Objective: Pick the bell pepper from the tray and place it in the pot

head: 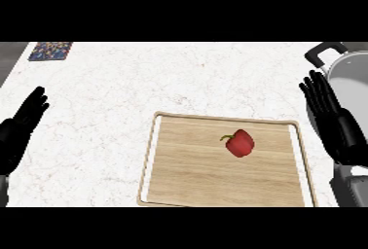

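Observation:
A red bell pepper (241, 143) with a green stem lies on the wooden tray (187, 180), a little right of the tray's middle. The steel pot (351, 73) with a black handle stands at the right edge of the counter, partly cut off by the view. My right hand (334, 124) is open with straight fingers pointing up, just right of the tray and in front of the pot. It touches nothing. My left hand (22, 126) rests open at the left edge, far from the tray.
A small patterned mat (50, 50) lies at the far left corner of the white marble counter (108, 97).

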Robot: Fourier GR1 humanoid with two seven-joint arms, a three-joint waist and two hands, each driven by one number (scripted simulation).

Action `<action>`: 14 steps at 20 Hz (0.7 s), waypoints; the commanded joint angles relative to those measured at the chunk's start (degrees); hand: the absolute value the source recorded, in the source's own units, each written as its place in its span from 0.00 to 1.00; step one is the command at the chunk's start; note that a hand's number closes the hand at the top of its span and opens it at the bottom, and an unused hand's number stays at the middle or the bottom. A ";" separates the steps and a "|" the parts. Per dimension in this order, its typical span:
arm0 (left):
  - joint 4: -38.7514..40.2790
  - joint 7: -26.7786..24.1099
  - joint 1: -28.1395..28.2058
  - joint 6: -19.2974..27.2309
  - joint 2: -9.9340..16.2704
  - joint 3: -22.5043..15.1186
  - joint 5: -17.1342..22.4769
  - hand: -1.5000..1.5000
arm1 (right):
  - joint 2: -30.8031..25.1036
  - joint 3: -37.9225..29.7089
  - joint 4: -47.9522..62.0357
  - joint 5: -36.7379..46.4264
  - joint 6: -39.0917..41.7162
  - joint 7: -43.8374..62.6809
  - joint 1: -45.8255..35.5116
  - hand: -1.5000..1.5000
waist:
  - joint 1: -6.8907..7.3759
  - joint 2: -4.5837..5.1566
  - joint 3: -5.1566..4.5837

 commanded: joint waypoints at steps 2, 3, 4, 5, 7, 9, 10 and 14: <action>-1.57 2.21 -5.30 2.88 -3.16 -0.49 -0.34 0.50 | -1.07 4.35 2.52 0.24 8.79 -3.21 -7.00 1.00 | 2.28 -0.08 -2.31; -1.76 0.68 -4.84 2.45 -4.21 -0.15 0.92 0.50 | -2.55 5.81 1.36 0.78 11.27 -2.32 -11.78 1.00 | 4.13 0.05 -2.41; -3.10 1.84 -6.75 3.49 -4.24 0.60 1.28 0.50 | -3.76 7.58 1.28 1.28 14.66 -2.94 -14.25 1.00 | 5.29 0.10 -2.34; -3.36 1.62 -8.38 3.64 -5.68 1.14 2.85 0.50 | -4.68 9.35 1.22 1.78 17.99 -3.88 -17.00 1.00 | 6.78 0.53 -2.39; -2.59 1.56 -6.23 2.98 -6.50 -0.08 3.13 0.50 | -14.45 8.60 -5.64 15.58 15.31 -8.86 -22.33 1.00 | 6.92 -2.38 -3.97; -3.97 2.96 -9.60 6.68 -11.56 -1.46 3.59 0.50 | -9.57 11.28 7.12 16.20 17.14 -14.74 -23.96 0.00 | 7.08 1.44 -2.24; -3.00 4.21 -11.34 7.95 -12.04 -1.56 2.91 0.50 | -7.90 11.93 11.02 15.19 19.18 -19.04 -24.77 0.00 | 5.97 1.36 -2.20; -3.06 4.05 -10.13 7.63 -11.63 -0.55 3.14 0.50 | -8.93 10.07 20.24 13.70 26.47 -34.96 -28.72 0.00 | 5.42 0.92 -2.21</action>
